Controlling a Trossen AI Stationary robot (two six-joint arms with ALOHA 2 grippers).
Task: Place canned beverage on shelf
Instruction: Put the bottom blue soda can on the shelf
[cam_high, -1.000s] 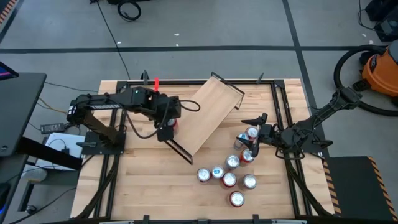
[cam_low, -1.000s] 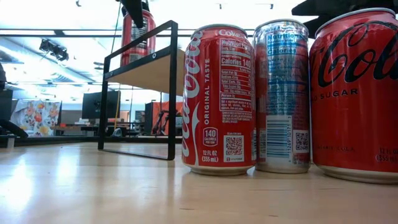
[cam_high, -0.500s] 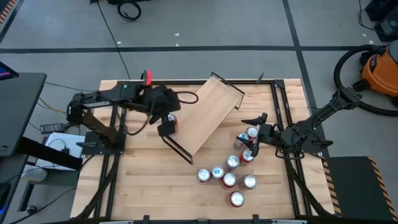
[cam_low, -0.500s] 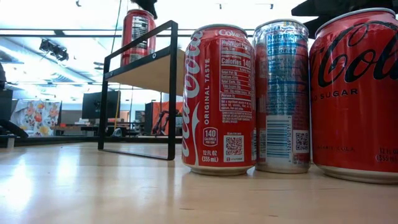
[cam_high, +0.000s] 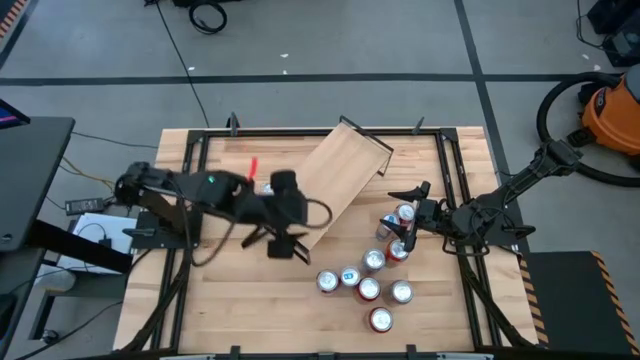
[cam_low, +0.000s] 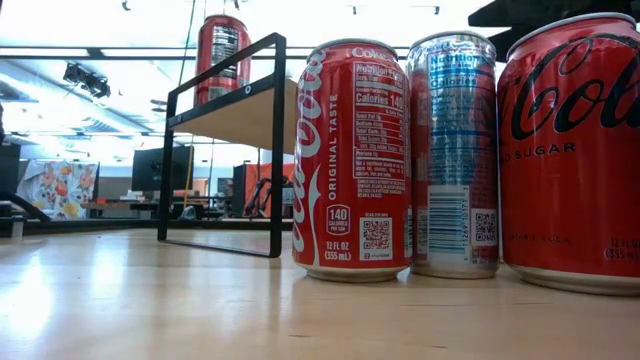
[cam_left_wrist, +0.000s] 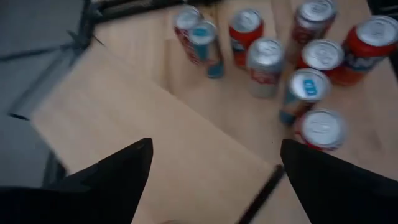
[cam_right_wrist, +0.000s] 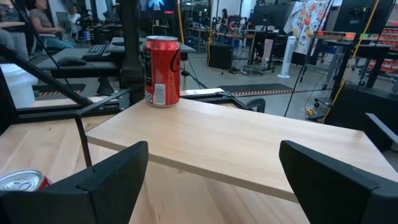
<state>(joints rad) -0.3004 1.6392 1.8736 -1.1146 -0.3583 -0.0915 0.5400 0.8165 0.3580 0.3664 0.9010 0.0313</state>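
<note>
A red can (cam_right_wrist: 161, 70) stands upright on its base on the shelf (cam_high: 338, 180), near the plank's left end; the low view shows the can (cam_low: 222, 55) above the shelf's black end frame (cam_low: 275, 140). My left gripper (cam_high: 288, 240) hangs open over the shelf's near end, apart from that can; in its wrist view the left gripper (cam_left_wrist: 211, 180) has only the plank (cam_left_wrist: 143, 143) between its fingers. My right gripper (cam_high: 405, 215) waits open at the table's right, pointing level across the shelf (cam_right_wrist: 236, 137), with nothing between the fingers.
Several cans (cam_high: 370, 265) stand upright on the tabletop right of the shelf's near end, below my right gripper; they fill the low view's right side (cam_low: 455, 150). An orange vacuum (cam_high: 612, 110) stands on the floor beyond the table's right edge. People sit in the room behind (cam_right_wrist: 43, 25).
My left gripper has risen off the top of the red can on the shelf and swung toward the table's near edge and right, turning toward the loose cans. The can stays upright on the shelf.
</note>
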